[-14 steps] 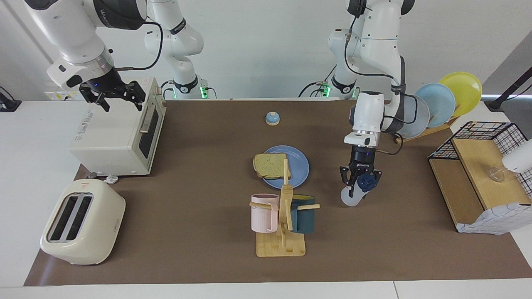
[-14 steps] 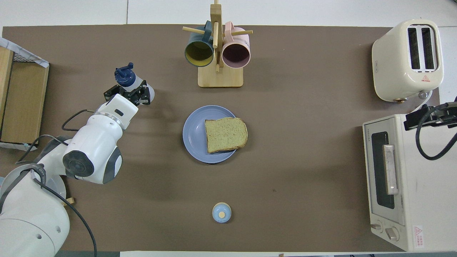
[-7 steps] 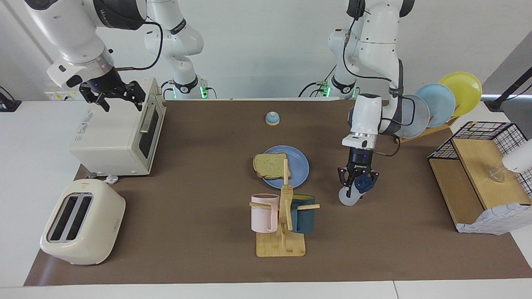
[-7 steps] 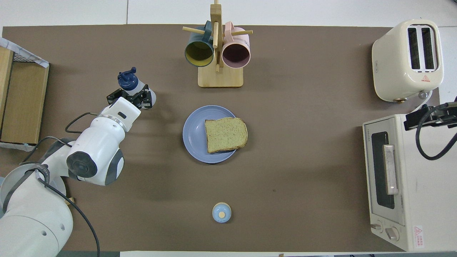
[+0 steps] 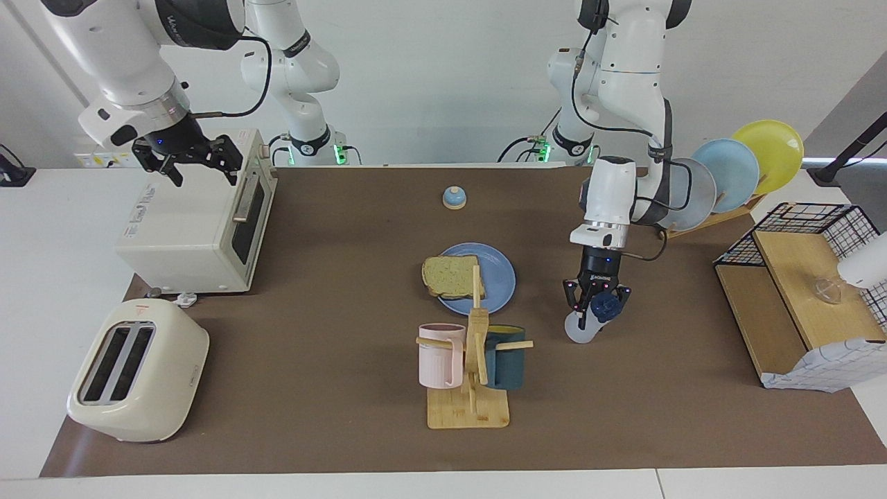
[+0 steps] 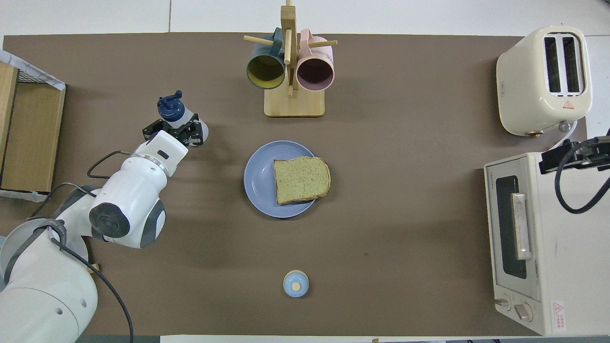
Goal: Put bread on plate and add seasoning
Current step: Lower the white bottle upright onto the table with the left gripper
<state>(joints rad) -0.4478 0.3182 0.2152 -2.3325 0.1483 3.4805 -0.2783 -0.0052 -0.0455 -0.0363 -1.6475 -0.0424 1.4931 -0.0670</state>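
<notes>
Left hand (image 5: pixel 597 305), seen in the facing view at centre right of the frame, points down with its fingers clamped on the seasoning (image 5: pixel 587 324); the bottle's white base sits low at the brown mat, tilted, its navy cap (image 5: pixel 608 305) between the black fingers; whether the base touches the counter (image 5: pixel 332 430) I cannot tell. At the frame's middle the bread (image 5: pixel 452 276) lies on the plate (image 5: pixel 500 274), overlapping the rim toward the frame's left; just below it stands the mug rack (image 5: pixel 472 388) with a pink mug (image 5: pixel 439 355) and a dark teal mug (image 5: pixel 506 357). Right hand (image 5: pixel 201 161), upper left of the frame, hovers over the toaster oven (image 5: pixel 187 229) with its fingers spread apart, holding nothing; a cream toaster (image 5: pixel 135 371) sits at lower left; a small bell (image 5: pixel 454 197) lies above the plate.

Overhead view: the left hand (image 6: pixel 172 129) is at left of centre, gripping the seasoning (image 6: pixel 177 116), cap toward the upper left; the plate (image 6: pixel 259 178) is at centre with the bread (image 6: pixel 301 179) on its right portion; the mug rack (image 6: pixel 294 102) is at top centre, the bell (image 6: pixel 295 283) at bottom centre; the toaster (image 6: pixel 543 78) sits upper right, the toaster oven (image 6: pixel 553 257) lower right; the right hand (image 6: pixel 574 153) shows only partly at the right edge, above the oven.
</notes>
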